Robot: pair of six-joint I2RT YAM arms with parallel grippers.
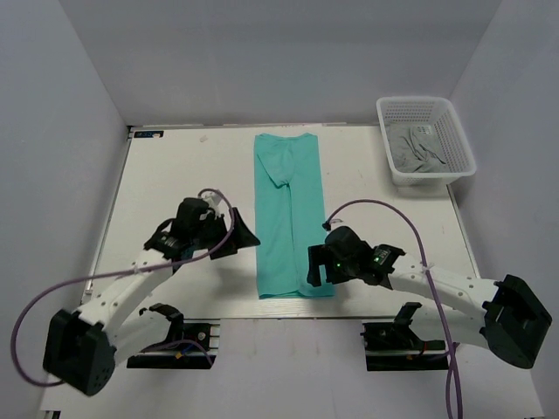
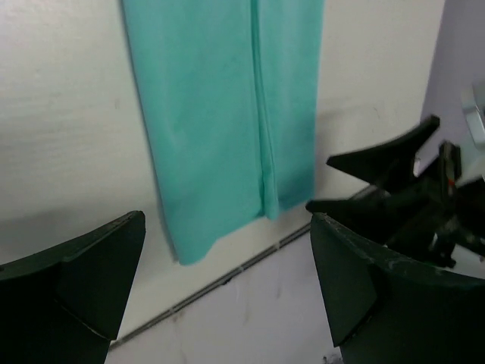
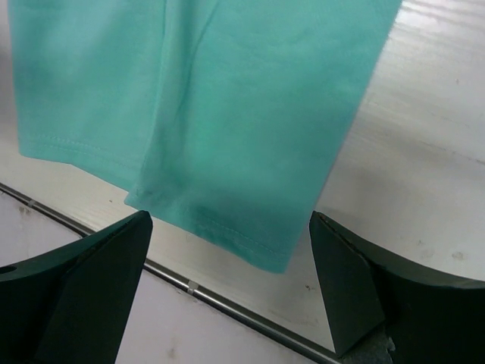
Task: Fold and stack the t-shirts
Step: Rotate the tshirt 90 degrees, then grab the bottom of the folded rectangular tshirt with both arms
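Down the desk (image 1: 166, 183) lies the t-shirt (image 1: 288, 209), a long folded strip, soft and limp, I judge. Left tool (image 1: 245, 236) and right tool (image 1: 313, 266) gape wide beside its near hem; I'd pinch those corners.

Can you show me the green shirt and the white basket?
green shirt (image 1: 291, 218): top view, middle of the folded cloth.
white basket (image 1: 384, 135): top view, its left rim.

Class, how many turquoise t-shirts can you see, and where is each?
1. The turquoise t-shirt lies folded into a long strip in the middle of the table. The grey cloth bunched in the white mesh basket at far right might hide others.
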